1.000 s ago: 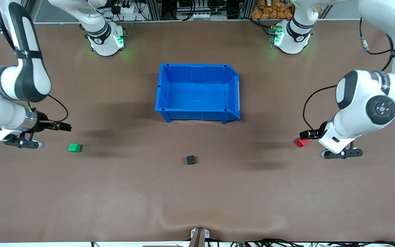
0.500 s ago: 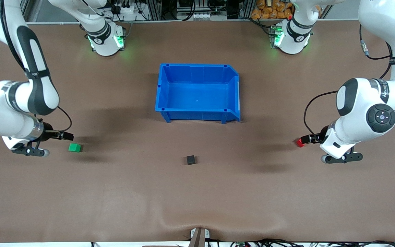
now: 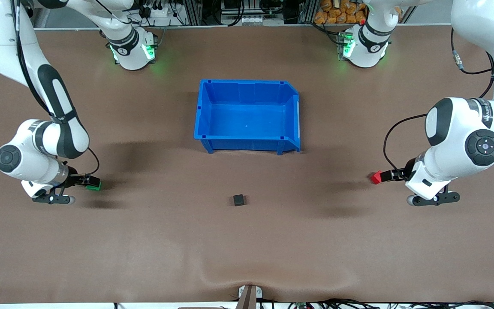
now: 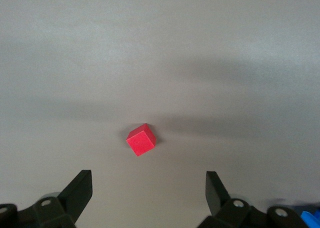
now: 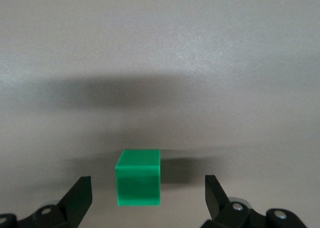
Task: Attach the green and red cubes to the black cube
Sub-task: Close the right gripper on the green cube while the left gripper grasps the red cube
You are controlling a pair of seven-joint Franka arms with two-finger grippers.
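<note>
Green cube (image 3: 95, 185) under released right claw (image 3: 87, 181); red cube (image 3: 375, 177) turned askew before released left claw (image 3: 385, 175); black cube (image 3: 238, 200) mid-counter (image 3: 247, 249). Risk: fingers meeting red corners, twisting it away.

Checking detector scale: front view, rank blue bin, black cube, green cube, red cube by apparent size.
1. Blue bin, by far the largest.
2. Black cube.
Green cube and red cube are partly hidden by grippers; unranked.

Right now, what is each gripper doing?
Left gripper: jaws open, holding nothing, over the red cube.
Right gripper: jaws open, holding nothing, around the green cube.
</note>
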